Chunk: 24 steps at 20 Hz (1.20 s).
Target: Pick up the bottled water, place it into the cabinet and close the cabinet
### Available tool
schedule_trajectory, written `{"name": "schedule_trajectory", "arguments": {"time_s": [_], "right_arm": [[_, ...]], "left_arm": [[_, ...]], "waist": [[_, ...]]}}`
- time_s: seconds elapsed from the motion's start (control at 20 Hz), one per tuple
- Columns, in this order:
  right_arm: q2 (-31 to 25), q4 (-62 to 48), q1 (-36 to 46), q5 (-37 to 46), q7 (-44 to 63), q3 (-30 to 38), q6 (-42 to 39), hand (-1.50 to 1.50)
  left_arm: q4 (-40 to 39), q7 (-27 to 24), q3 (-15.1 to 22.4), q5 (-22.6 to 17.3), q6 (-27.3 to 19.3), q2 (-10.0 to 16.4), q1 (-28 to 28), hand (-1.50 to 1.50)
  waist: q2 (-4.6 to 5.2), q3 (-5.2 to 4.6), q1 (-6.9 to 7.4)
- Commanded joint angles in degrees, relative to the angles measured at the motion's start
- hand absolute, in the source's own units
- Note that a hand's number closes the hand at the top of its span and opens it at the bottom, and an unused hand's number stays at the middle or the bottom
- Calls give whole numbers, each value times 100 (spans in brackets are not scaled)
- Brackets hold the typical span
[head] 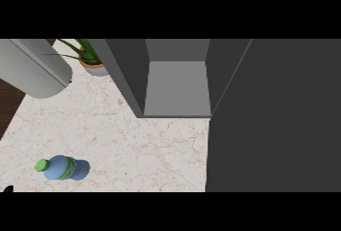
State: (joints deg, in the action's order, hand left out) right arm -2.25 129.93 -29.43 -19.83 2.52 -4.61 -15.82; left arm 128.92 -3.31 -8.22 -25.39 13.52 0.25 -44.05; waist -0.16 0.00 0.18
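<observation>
— Where is the bottled water (65, 168)?

— At about 7 o'clock on the surface (146, 149): blue body, green cap (42, 165) toward 9 o'clock. It is well apart from the cabinet (128, 72), whose open compartment sits at 12 o'clock. I cannot tell whether the bottle stands upright or leans.

— And your hands?

— Only a black sliver shows in the 7 o'clock corner, below the bottle. I take it for my left hand (5, 190), and I cannot tell whether it is apart or together. It is not touching the bottle. My right hand shows nowhere.

— What worries you?

— Nothing is grasped yet. Coming in from that corner, I could nudge the bottle. It is round, so it might tip or roll toward the surface's 9 o'clock edge, which is near. Then comes the carry. The cabinet door (273, 117) hangs open across 3 o'clock and the compartment looks narrow, so the bottle could clip a wall. The potted plant (90, 56) and a grey cylinder (33, 67) at 11 o'clock crowd the left approach.
</observation>
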Motion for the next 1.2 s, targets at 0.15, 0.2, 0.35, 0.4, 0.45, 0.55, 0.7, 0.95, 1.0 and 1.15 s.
{"name": "schedule_trajectory", "arguments": {"time_s": [0.15, 0.2, 0.35, 0.4, 0.45, 0.55, 0.7, 0.95, 1.0, 1.15], "right_arm": [[-21, -281, 127, 8, -231, 116, -132, -150], [-48, -374, -69, 144, -516, 135, -296, -150], [119, -459, -533, 316, -959, -103, -502, -150], [147, -395, -163, 360, -578, -133, -218, -150], [8, -113, -212, 12, -364, 62, -257, -150], [-24, -203, -420, 202, -581, -20, -446, -150], [98, -271, -109, 200, -359, -92, -226, -150], [135, -57, -380, 349, -521, -311, -353, -150], [125, -254, -703, 435, -941, -245, -563, -150], [176, -243, -579, 574, -882, -341, -482, -150]], "left_arm": [[-523, -73, -526, -36, -149, -23, 501, -150], [-1200, -462, -774, -145, 268, 95, 528, -150], [-795, -465, -756, 118, 354, -13, 207, -150], [-1600, -466, -1229, -269, 441, 403, 898, -150], [-1483, -473, -1088, -50, 384, 229, 871, -150], [-1612, -485, -1220, -27, 530, 372, 949, -150], [-2188, -632, -1322, 326, 445, 407, 1312, -150], [-2995, -882, -1418, 613, 559, 517, 1784, -150], [-3396, -1129, -1502, 575, 705, 542, 1855, -150], [-3994, -1393, -1311, 1019, 658, 463, 2189, -150]], "waist": [[11, 1, -14], [6, -1, -20], [-1, 2, -22], [9, -2, -27], [9, -1, -26], [6, 0, -32], [12, -1, -24], [11, -2, -37], [7, -2, -54], [10, -3, -56]]}}
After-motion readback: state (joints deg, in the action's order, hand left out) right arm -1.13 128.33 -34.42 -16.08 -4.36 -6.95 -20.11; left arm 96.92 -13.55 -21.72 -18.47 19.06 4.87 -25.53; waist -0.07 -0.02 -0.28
